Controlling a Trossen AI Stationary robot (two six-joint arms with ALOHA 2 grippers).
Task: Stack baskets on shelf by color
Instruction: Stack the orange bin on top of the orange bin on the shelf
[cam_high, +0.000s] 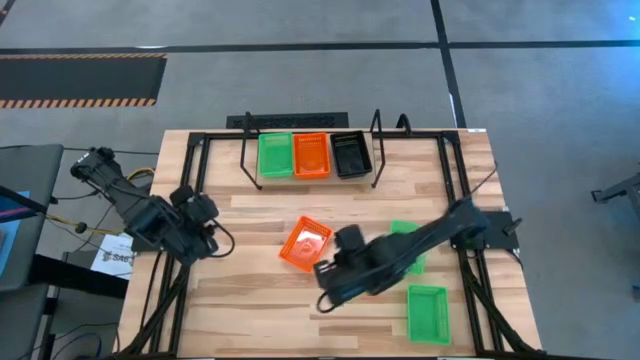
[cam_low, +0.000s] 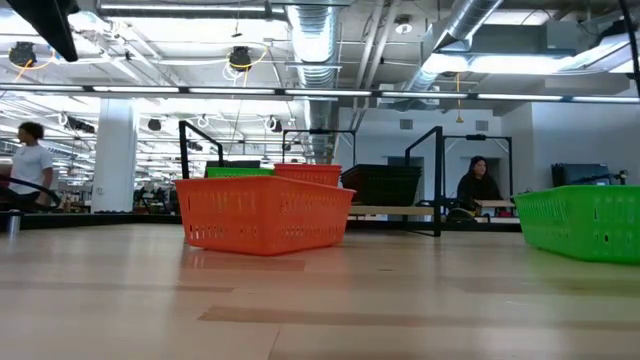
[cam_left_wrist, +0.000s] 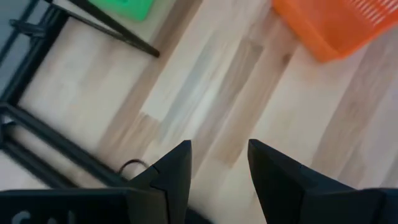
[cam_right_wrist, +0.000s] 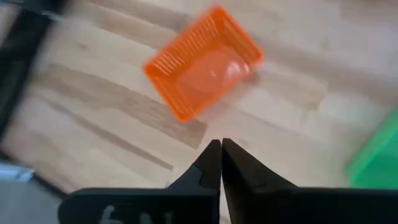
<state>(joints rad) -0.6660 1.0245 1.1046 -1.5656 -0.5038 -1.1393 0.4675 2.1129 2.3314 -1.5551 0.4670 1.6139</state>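
Observation:
The shelf (cam_high: 378, 150) stands at the table's far edge and holds a green basket (cam_high: 275, 155), a red-orange basket (cam_high: 311, 155) and a black basket (cam_high: 350, 153) side by side. Another red-orange basket (cam_high: 305, 243) rests on its bottom mid-table, also seen in the low view (cam_low: 262, 213) and the right wrist view (cam_right_wrist: 202, 62). One green basket (cam_high: 404, 232) lies partly under my right arm, another green basket (cam_high: 428, 313) near the near-right corner. My right gripper (cam_high: 324, 273) is shut, hovering just near-right of the loose red-orange basket. My left gripper (cam_high: 212, 238) is open at the table's left side.
The black tube frame (cam_high: 190, 170) runs along the table's left, right and far sides. Bare wood lies between the shelf and the loose baskets and along the near-left part. People (cam_low: 478, 185) show in the room beyond the table.

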